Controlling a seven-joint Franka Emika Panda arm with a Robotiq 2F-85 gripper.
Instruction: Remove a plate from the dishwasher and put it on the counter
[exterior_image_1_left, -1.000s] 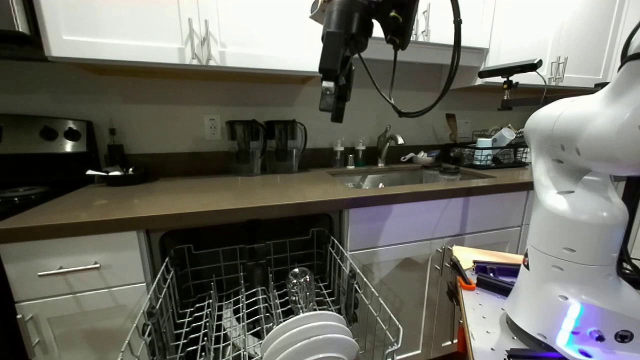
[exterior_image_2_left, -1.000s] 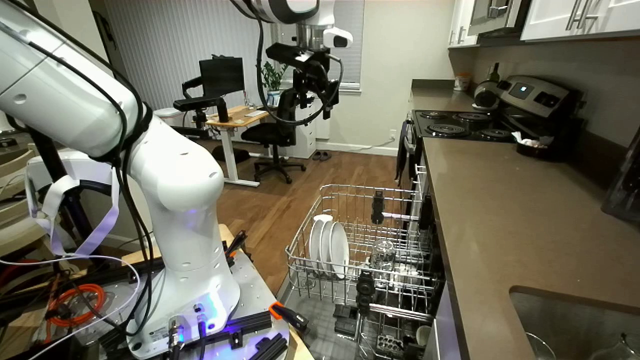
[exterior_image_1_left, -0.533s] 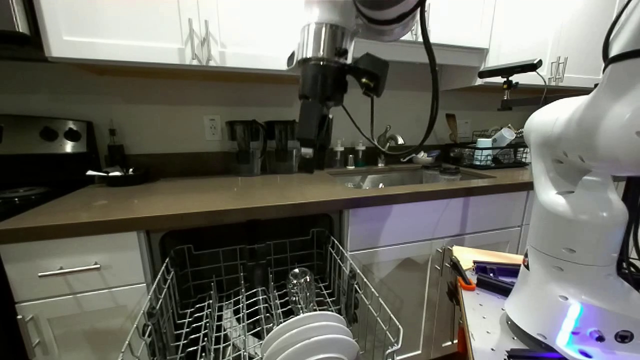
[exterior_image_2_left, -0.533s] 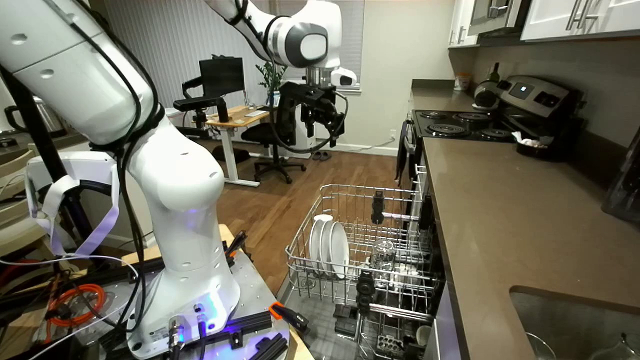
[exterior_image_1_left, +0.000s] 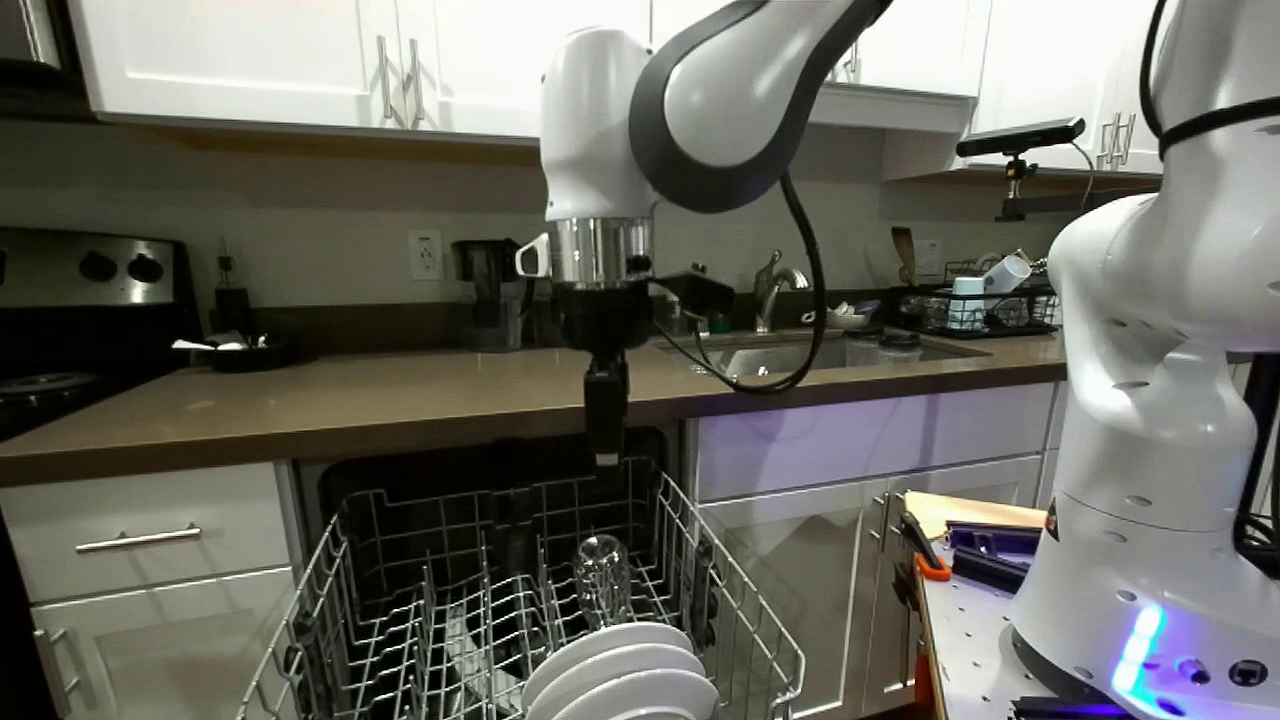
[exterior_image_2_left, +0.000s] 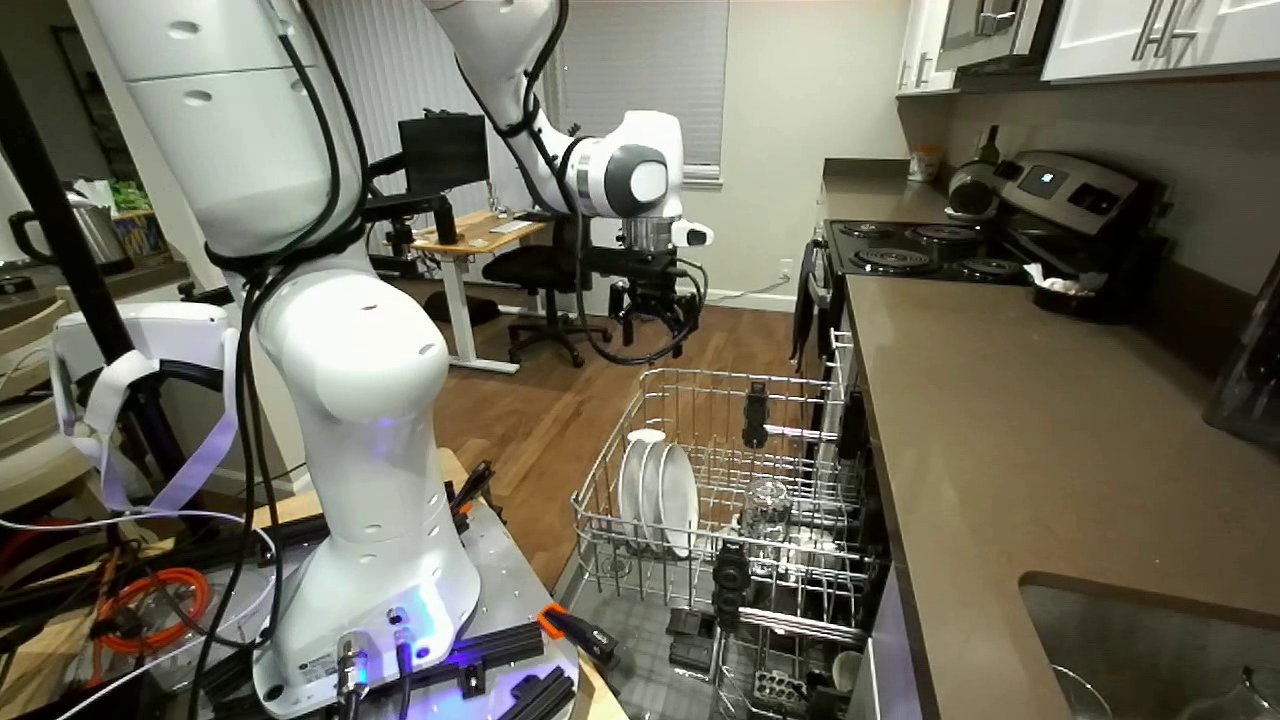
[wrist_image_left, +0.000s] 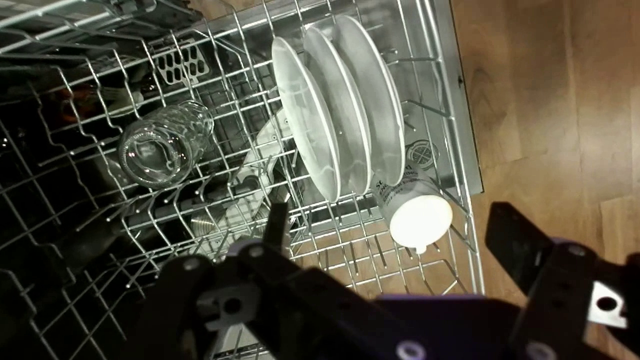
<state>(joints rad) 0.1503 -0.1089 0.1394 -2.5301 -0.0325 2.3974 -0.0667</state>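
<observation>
Only print I could halfway read was on the white cup (wrist_image_left: 417, 212), right of centre in the wrist view: looked like "St" starting the top line, "EN" starting the next, and "Engin" in smaller letters. The rest of it was covered or too small, sorry. In an exterior view the stove display (exterior_image_2_left: 1045, 180), upper right, was lit but unreadable, same with the tiny marking on the robot base (exterior_image_2_left: 365, 630), lower left.
</observation>
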